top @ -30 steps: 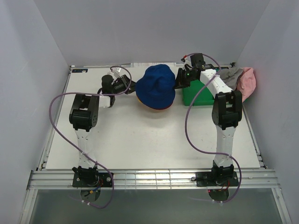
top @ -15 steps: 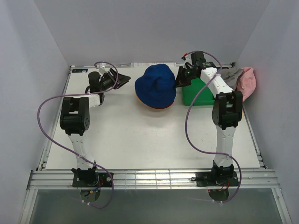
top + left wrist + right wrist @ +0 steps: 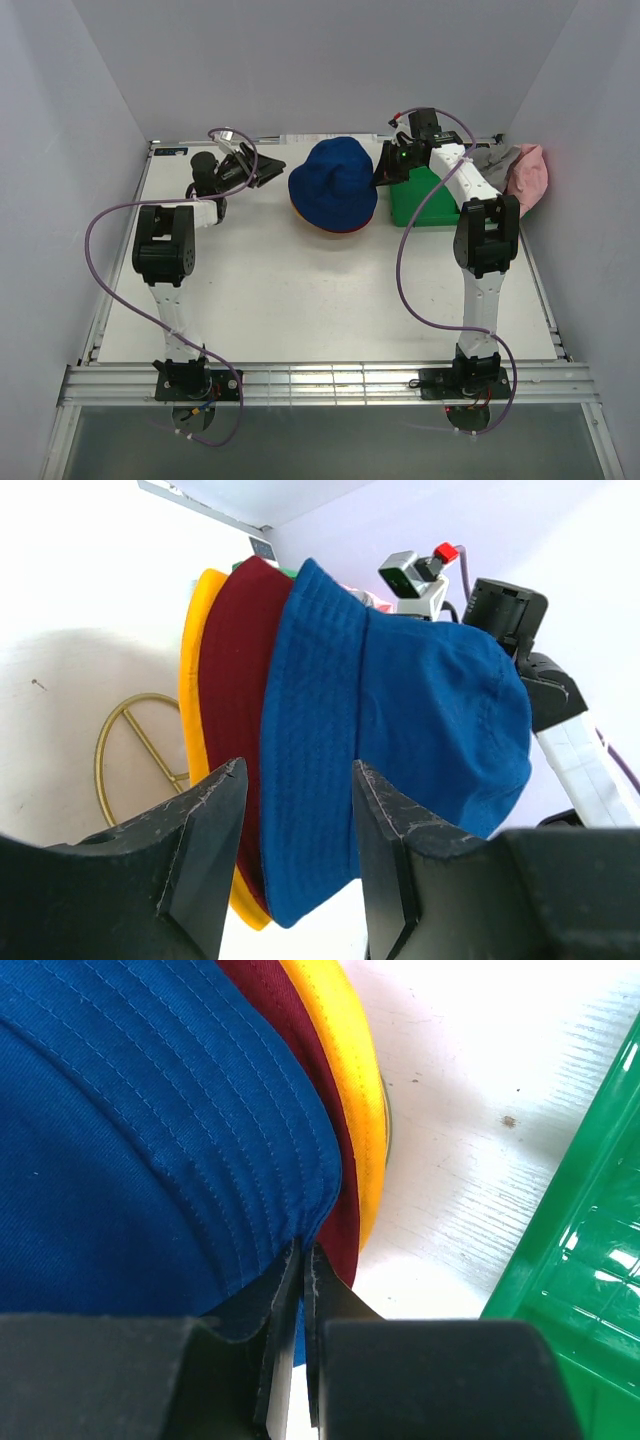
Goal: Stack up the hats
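A blue hat (image 3: 333, 180) tops a stack at the back middle of the table, over a dark red hat (image 3: 235, 680) and a yellow hat (image 3: 190, 680). My left gripper (image 3: 272, 172) hovers open just left of the stack, and in its wrist view the blue hat (image 3: 400, 730) lies beyond the left gripper (image 3: 295, 770) untouched. My right gripper (image 3: 378, 180) is at the stack's right side. Its wrist view shows the right gripper (image 3: 303, 1250) shut on the brim of the blue hat (image 3: 130, 1110). A grey hat (image 3: 490, 160) and a pink hat (image 3: 528, 175) lie at the far right.
A green plastic bin (image 3: 425, 205) stands right of the stack, under my right arm, and the green bin (image 3: 590, 1250) edges the right wrist view. A gold wire stand (image 3: 125, 740) shows beneath the stacked hats. Walls close in the back and both sides.
My left gripper has opened and drawn back to the left, away from the blue hat's brim. The blue hat stays on the stack. The right arm has not moved.
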Controlling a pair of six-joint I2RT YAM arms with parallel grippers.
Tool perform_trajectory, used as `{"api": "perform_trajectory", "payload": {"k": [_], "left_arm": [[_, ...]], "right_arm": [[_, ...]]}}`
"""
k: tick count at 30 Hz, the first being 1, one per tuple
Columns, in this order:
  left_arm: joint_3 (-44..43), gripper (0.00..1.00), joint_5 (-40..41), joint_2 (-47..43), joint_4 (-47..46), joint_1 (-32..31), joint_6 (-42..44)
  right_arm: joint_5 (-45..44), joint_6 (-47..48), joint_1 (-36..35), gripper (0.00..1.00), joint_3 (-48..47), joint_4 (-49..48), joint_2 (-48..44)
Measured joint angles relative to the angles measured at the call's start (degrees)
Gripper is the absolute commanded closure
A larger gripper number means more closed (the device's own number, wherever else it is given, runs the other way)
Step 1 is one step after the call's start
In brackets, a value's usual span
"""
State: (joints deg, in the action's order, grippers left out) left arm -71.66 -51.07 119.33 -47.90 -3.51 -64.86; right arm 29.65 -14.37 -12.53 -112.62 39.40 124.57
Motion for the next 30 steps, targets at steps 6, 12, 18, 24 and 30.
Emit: {"api": "perform_trajectory", "payload": {"k": [6,12,18,24,30], "left_arm": [[0.0,0.43,-0.4,1.5,0.1,-0.3,-0.6],[0.0,0.43,-0.5,1.5,-0.2,-1.1,-0.6],[-0.1,0.43,-0.5,1.7,-0.2,-2.4,-0.9],[-0.1,0.43,-0.4,2.3,-0.2,-3.2,-1.1],[-0.1,0.61,-0.4,2.3,-0.3,-3.3,-1.6]], "right_arm": [[0.0,0.0,0.0,0.92,-0.1,0.1,0.1],[0.1,0.0,0.0,0.92,-0.2,0.1,0.4],[0.1,0.0,0.0,0.92,-0.2,0.1,0.5],[0.1,0.0,0.0,0.92,-0.2,0.1,0.5],[0.1,0.0,0.0,0.92,-0.2,0.1,0.5]]}}
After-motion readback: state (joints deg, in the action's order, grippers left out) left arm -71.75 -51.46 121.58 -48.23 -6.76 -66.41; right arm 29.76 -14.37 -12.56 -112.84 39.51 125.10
